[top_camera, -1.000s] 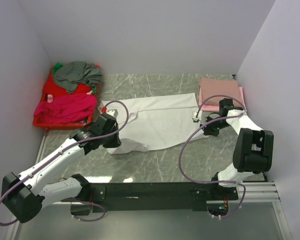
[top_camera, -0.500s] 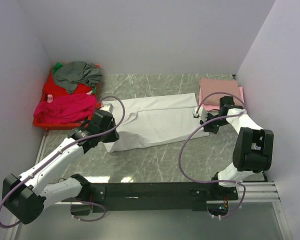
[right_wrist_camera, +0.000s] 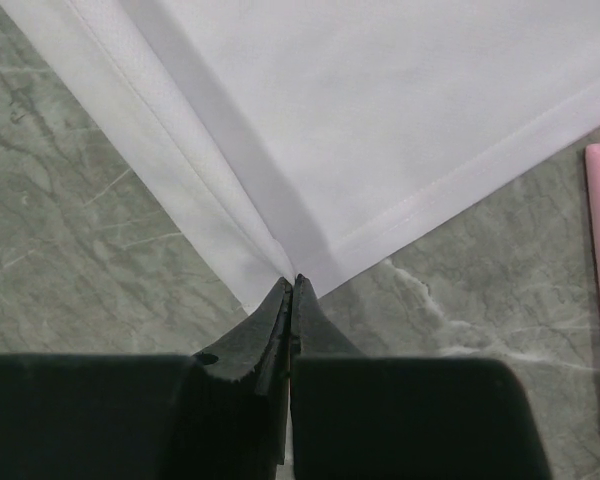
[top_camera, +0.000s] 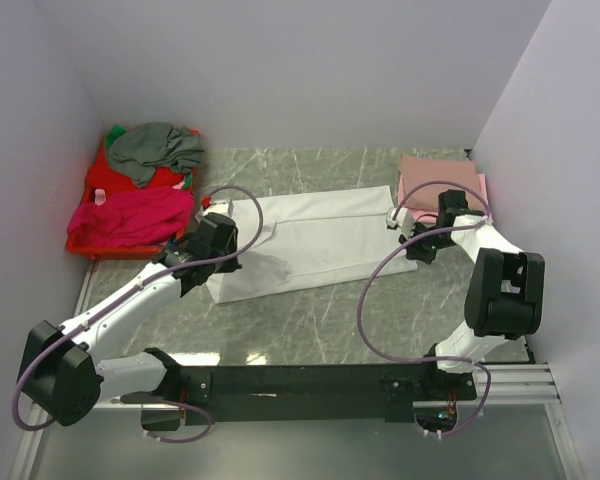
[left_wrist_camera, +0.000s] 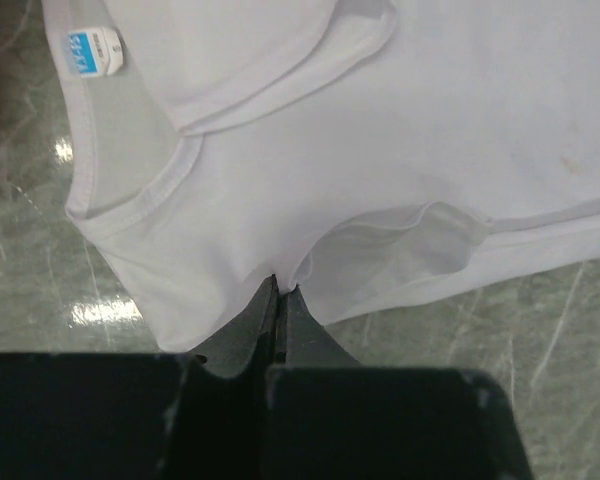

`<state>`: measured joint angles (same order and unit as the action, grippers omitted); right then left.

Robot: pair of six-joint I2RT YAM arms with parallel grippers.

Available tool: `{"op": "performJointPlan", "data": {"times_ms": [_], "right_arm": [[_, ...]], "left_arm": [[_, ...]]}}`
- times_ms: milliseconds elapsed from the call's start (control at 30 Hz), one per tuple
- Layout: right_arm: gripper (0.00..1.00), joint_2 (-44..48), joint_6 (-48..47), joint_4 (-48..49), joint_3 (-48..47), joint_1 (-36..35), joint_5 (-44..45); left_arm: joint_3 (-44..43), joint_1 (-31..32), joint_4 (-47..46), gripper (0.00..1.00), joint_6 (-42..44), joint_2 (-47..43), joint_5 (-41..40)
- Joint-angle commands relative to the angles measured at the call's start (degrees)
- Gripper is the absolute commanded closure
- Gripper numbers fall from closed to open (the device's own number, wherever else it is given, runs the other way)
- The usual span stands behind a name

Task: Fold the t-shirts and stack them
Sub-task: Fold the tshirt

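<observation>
Bare marble table [top_camera: 320, 330] flanks the white cotton t-shirt [top_camera: 315, 245]. Both arms reach low: left gripper [left_wrist_camera: 280, 288] clamps its shoulder fold, right gripper [right_wrist_camera: 292, 284] its hem corner.

Left arm [top_camera: 130, 303]: is reaching forward and to the right from its base, stretched out low.
Left gripper [left_wrist_camera: 280, 290]: is pinching the near edge of the white t-shirt [left_wrist_camera: 380, 150], jaws pressed together.
Right arm [top_camera: 500, 285]: is standing folded at the elbow, forearm angling leftward.
Right gripper [right_wrist_camera: 292, 283]: is clamping a corner of the same shirt, jaws closed.
</observation>
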<state>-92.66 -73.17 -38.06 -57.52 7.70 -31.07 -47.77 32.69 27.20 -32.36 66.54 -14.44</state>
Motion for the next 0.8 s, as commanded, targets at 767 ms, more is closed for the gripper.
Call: {"op": "performJointPlan", "data": {"times_ms": [767], "right_arm": [[1.00,-6.2,7.7,6.1,-7.3,0.4,1.9]], "left_arm": [[-10.8,-0.3,-14.9,0.99,22.9,12.9,-9.3]]}}
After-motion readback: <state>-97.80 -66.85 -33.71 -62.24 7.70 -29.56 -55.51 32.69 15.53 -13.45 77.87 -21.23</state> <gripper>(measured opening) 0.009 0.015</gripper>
